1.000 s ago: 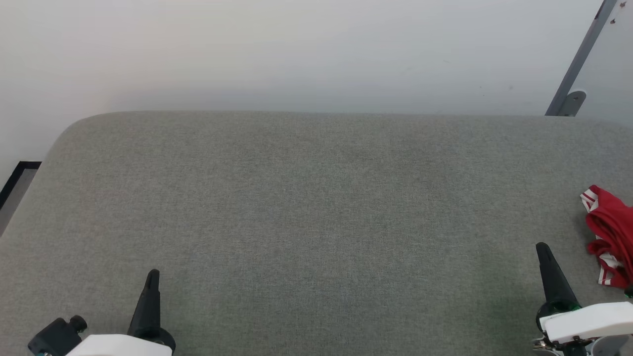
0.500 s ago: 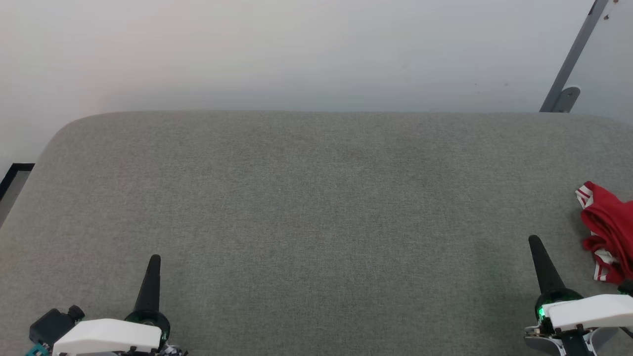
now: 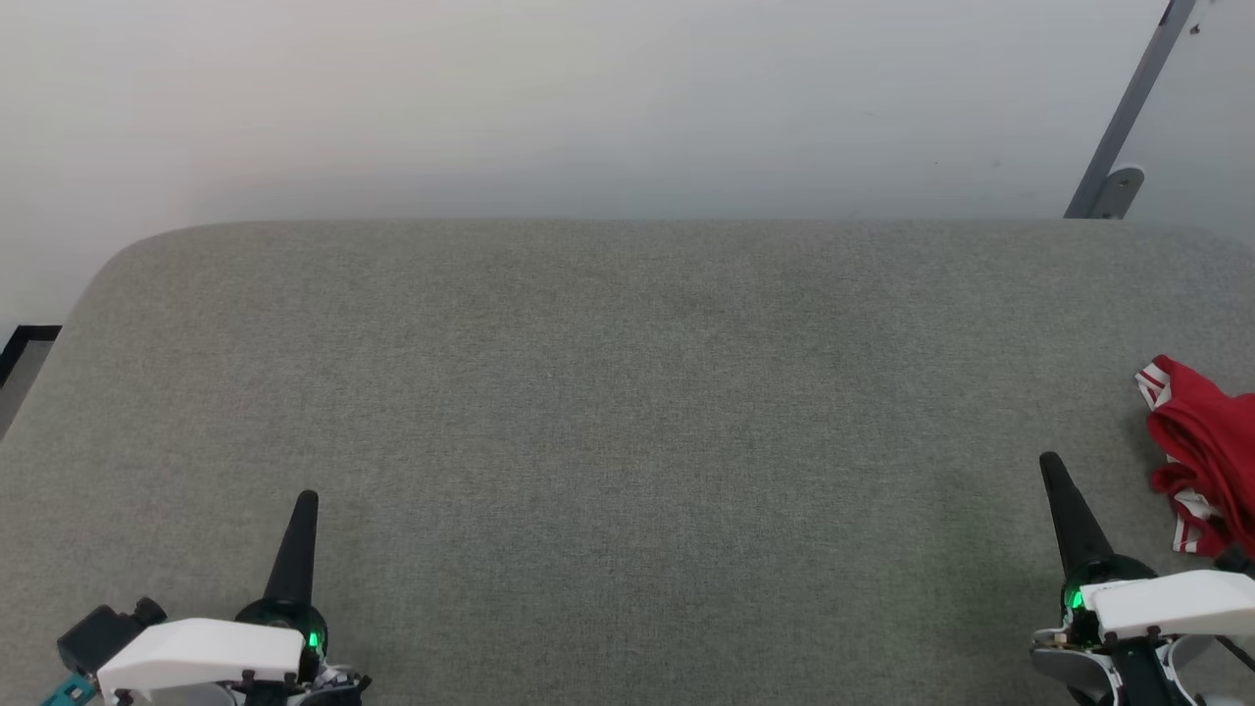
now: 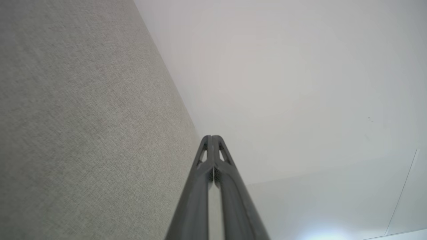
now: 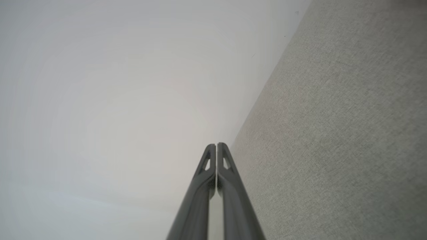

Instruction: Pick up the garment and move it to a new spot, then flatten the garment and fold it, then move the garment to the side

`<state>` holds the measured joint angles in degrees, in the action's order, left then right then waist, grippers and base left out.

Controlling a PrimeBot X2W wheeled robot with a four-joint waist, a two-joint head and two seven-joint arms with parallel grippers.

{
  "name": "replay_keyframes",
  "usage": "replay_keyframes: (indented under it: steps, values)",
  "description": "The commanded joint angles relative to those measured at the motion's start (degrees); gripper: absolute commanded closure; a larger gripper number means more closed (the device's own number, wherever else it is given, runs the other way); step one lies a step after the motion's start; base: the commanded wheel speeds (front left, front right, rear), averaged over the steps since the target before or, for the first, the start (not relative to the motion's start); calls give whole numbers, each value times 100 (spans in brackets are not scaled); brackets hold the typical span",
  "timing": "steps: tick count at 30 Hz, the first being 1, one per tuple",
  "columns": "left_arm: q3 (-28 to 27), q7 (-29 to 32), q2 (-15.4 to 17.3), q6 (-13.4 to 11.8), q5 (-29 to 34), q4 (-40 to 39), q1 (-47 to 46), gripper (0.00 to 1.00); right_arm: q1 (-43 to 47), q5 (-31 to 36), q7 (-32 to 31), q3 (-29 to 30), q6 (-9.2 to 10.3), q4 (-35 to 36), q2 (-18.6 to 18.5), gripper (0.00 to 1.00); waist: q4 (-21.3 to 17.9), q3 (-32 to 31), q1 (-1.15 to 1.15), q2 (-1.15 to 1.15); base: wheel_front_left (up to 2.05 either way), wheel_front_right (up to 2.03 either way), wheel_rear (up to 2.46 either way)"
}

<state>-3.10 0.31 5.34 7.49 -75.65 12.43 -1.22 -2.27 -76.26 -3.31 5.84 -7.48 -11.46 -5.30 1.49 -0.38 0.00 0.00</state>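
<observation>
Red garment (image 3: pixel 1204 441) bunched, unfolded, at grey tabletop (image 3: pixel 627 392) edge
Left gripper (image 3: pixel 306 500), right gripper (image 3: pixel 1051 461) closed, empty, lately edged forward

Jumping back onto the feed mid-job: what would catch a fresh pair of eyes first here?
The bright red garment, bunched in a heap with white striped trim showing, lies at the far right edge of the head view on the broad grey fabric surface. The right gripper stands just left of it without touching, and the left gripper sits at the lower left; both have their fingers shut together and hold nothing.
</observation>
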Motion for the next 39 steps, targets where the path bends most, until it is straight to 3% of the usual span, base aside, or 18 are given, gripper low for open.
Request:
replay_keyframes:
  steps: [1,39]
  values:
    - [-39,48,-11,0,-188,-13,-165,100,-126,-157,-42,25,-2,2,27,100,-8,3,0,0,0,0,0]
    - [-225,510,-152,0,-1663,153,-501,100,-416,-1517,-325,77,-2,-254,245,100,-136,50,0,0,0,0,0]
